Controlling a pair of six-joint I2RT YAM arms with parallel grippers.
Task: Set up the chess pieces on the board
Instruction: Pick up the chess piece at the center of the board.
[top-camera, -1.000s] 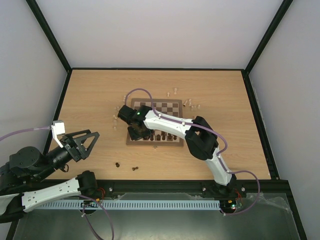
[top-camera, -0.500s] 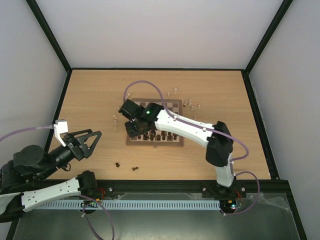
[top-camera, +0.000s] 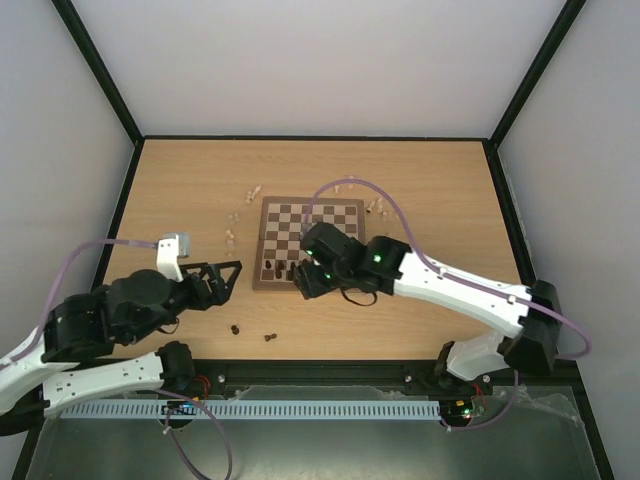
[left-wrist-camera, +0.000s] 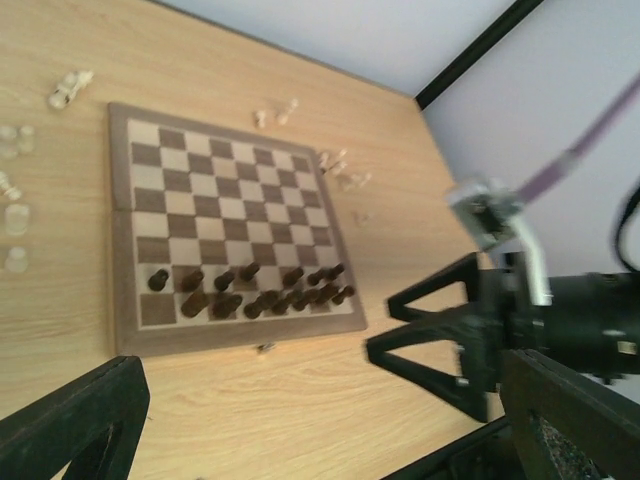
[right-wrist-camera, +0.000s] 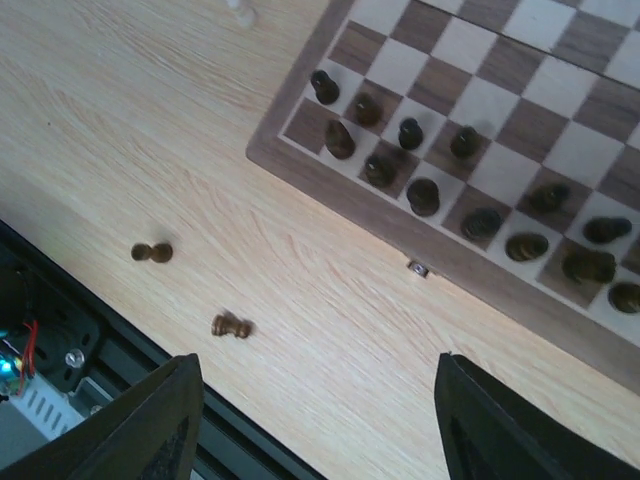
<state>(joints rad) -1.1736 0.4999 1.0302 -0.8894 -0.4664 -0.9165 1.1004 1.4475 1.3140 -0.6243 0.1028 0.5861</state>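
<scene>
wood tabletop (top-camera: 440, 190), board (top-camera: 285, 225) with dark chess pieces (right-wrist-camera: 423, 195) along near edge

We see a light wood-grain worktop (top-camera: 180, 190) set inside a pale enclosure. A plain white back wall (top-camera: 320, 60) rises behind its far edge. Matching off-white panels, the left wall (top-camera: 50, 180) and the right wall (top-camera: 590, 200), close in the sides. Two black frame posts slant up from the far corners, the left post (top-camera: 100, 72) and the right post (top-camera: 532, 72). A thin black trim (top-camera: 320, 138) runs along the worktop's far edge and down both sides. At the near edge a black rail (top-camera: 330, 372) carries a white slotted strip (top-camera: 300, 410), and below it we make out a grey surface (top-camera: 540, 440). The light is soft and even, leaving only faint shadows on the wood.
</scene>
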